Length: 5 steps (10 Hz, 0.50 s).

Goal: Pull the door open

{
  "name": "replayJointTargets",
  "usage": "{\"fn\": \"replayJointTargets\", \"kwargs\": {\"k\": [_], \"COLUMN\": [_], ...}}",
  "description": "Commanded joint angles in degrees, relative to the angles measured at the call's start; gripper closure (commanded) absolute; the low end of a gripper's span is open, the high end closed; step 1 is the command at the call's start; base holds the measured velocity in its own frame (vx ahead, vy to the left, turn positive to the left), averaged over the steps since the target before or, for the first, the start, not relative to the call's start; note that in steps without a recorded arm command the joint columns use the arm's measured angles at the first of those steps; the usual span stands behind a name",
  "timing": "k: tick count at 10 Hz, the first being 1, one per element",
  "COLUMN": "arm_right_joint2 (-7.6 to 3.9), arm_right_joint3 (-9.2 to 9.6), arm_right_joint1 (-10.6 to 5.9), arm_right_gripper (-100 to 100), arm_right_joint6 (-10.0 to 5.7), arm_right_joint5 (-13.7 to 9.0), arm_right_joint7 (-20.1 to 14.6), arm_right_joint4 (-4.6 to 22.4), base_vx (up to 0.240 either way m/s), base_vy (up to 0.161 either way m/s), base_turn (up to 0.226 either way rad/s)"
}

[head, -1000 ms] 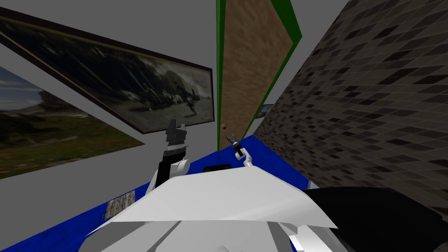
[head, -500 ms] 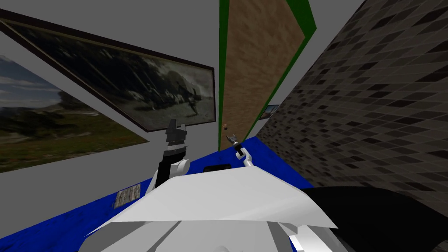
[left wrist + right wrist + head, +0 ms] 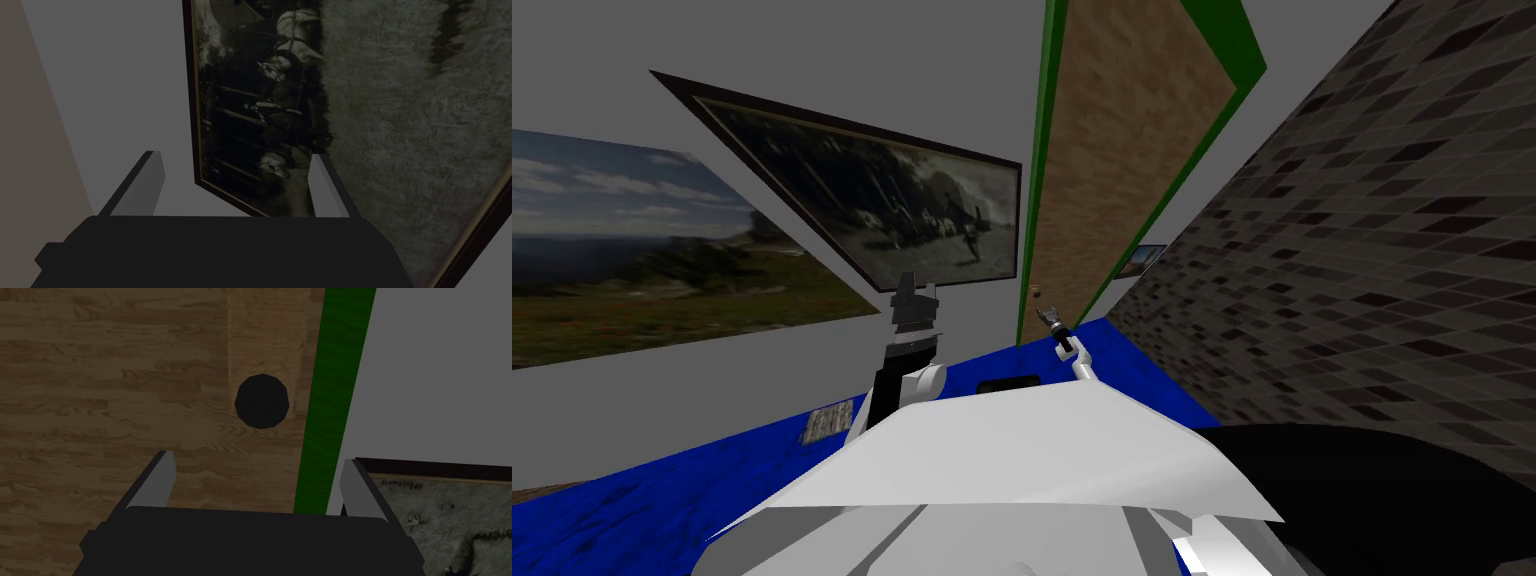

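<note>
Although the door [image 3: 1132, 150] was the thing to be pulled, what mattered was its knob [image 3: 262, 401], a dark round disc on a paler wooden plate. In the right wrist view it sat just above centre. It was set near the door's edge, just beside the green frame [image 3: 335, 388] that ran down the right of that picture. The brown, wood-grained door filled the upper middle of the head view, and its knob showed there as a small dot near the panel's lower left corner.

The right claw [image 3: 257, 459] was pointed straight at the panel. Its two fingers were spread wide and held nothing. The knob lay ahead of it, beyond the fingertips and roughly on the line midway between them, not yet between the blades and not touched. Seen end-on, the knob's axis seemed to run out from the door toward the claw. By my judgement a straight advance would bring the blades to either side of it, before closing and drawing back.

The right arm was plainly the nearer one. The left claw [image 3: 915, 288], left of centre in the head view, was raised well apart from the door, its fingers likewise spread and empty. A dark tiled wall [image 3: 1362, 250] rose on the right of that view, above a strip of blue floor [image 3: 1132, 350].
</note>
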Motion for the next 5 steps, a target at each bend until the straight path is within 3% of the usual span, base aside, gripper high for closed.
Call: {"fn": "replayJointTargets", "kwargs": {"k": [1, 4, 5], "arm_right_joint2": [-0.37, -0.89, -1.13], "arm_right_joint3": [-2.04, -5.35, -7.25], "arm_right_joint1": [-1.37, -3.78, -5.39], "arm_right_gripper": [-100, -100, -100], "arm_right_joint6": [-0.44, -0.89, -1.22], "arm_right_joint5": [-0.98, -2.64, -3.63], "arm_right_joint7": [0.91, 2.41, 3.28], "arm_right_joint4": [2.65, 6.49, 8.65], "base_vx": [0.022, 0.039, 0.081], "base_vy": [0.013, 0.011, 0.000], "base_turn": [0.184, 0.199, 0.255]}}
